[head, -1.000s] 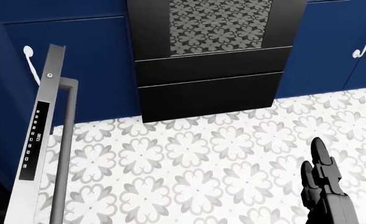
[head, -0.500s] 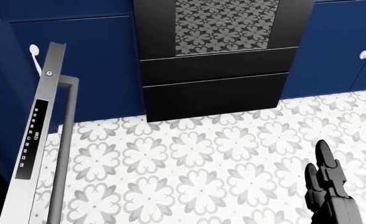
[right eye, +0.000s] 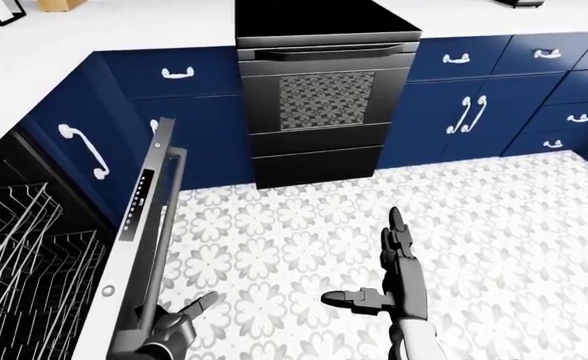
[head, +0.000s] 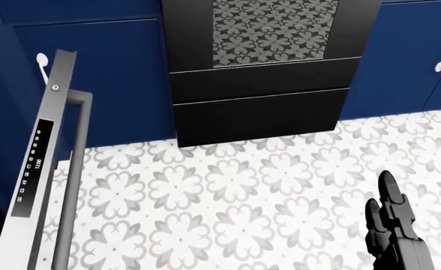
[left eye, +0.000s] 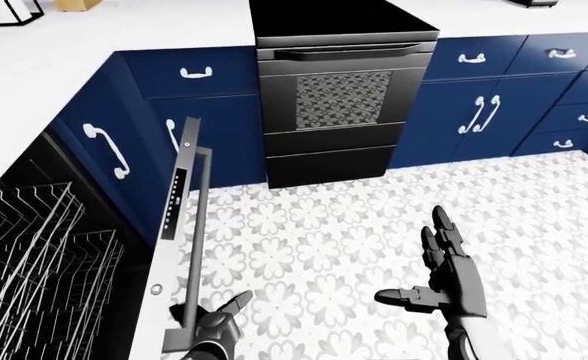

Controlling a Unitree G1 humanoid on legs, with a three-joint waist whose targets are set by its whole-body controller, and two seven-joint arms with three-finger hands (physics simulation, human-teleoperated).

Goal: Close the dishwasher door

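The dishwasher door stands partly open at the left of the left-eye view, its silver top edge with a dark control strip facing me. A long bar handle runs along its outer face; it also shows in the head view. The wire rack shows inside the dark tub to the left. My left hand is open at the bottom edge, fingers spread against the lower end of the handle. My right hand is open and empty over the floor, apart from the door.
A black oven stands straight ahead between navy cabinets with white handles. A white countertop runs along the left and top. Patterned grey-and-white floor tiles spread between the door and the oven.
In the head view the door's near end has swung slightly left, toward the tub. The picture has shifted a little to the right. My right hand sits a bit lower.
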